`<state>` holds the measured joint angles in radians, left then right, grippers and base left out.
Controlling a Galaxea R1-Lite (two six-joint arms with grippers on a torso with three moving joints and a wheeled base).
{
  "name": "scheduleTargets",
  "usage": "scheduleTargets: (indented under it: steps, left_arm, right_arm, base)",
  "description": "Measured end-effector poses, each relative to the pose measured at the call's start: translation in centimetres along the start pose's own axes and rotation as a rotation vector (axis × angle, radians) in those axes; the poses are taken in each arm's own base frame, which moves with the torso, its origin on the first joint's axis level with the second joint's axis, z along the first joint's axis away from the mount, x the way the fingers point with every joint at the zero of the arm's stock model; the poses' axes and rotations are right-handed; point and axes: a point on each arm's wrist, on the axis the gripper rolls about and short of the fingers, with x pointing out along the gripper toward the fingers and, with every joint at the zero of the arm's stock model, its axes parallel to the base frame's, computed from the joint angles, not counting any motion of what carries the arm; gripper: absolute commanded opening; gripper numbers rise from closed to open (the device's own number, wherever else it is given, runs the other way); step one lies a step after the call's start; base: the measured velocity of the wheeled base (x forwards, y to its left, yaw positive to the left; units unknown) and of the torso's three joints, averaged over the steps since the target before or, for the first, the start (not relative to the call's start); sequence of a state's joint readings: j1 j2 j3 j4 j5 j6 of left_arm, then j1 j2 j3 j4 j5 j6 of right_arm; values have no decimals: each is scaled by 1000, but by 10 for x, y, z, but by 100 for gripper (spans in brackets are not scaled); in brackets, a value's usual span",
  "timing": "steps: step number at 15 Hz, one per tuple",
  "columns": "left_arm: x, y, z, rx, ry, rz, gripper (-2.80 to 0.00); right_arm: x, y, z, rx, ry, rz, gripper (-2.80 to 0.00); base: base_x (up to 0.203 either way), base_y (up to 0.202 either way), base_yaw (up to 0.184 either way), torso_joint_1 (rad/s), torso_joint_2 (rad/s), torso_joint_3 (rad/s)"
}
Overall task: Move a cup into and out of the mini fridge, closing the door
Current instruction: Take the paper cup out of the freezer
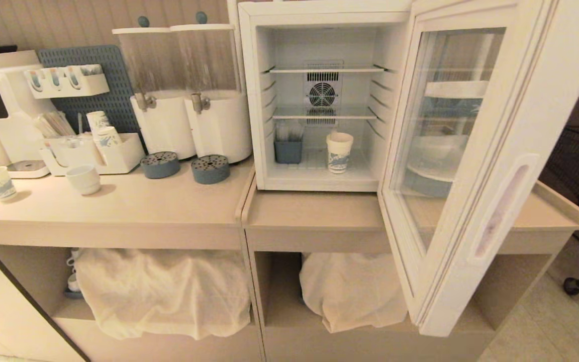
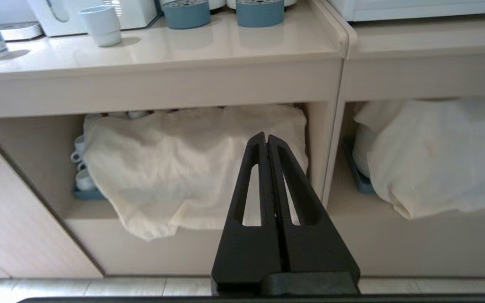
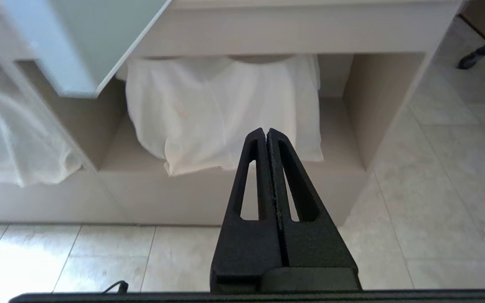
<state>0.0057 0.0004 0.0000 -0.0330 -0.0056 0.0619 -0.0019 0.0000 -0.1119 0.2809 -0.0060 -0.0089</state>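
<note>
Two sets of fingers (image 2: 266,141) (image 3: 266,135) pressed closed, empty, low before the counter (image 1: 169,201), door (image 1: 450,166) swung open, cup (image 1: 340,152) beside blue holder (image 1: 288,150) inside mini fridge (image 1: 254,100)

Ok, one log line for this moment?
cup: inside fridge, bottom | door: open | left end effector: shut, empty, low | right end effector: shut, empty, low

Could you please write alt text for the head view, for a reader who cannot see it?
A white mini fridge stands on a counter with its door swung wide open. The cup stands on the fridge floor beside a small blue-grey holder. No robot arm is visible.
</note>
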Motion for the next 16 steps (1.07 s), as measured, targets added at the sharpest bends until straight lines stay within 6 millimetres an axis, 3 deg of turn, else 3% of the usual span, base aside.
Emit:
scheduleTargets:
  steps: [3,7,16]
  left_arm:
    - [0,0,0,-7,-2,0,-280]
    - [0,0,0,1,-1,-2,-280]
    - [0,0,1,2,-9,-7,-280]
  right_arm:
    - [0,0,0,0,0,1,-280]
    - [0,0,0,0,0,0,-280]
    - [0,0,0,0,0,-1,-280]
  base:
    - [-151,0,-1,3,-1,2]
    - [0,0,0,0,0,0]
    - [-160,165,-1,2,1,2]
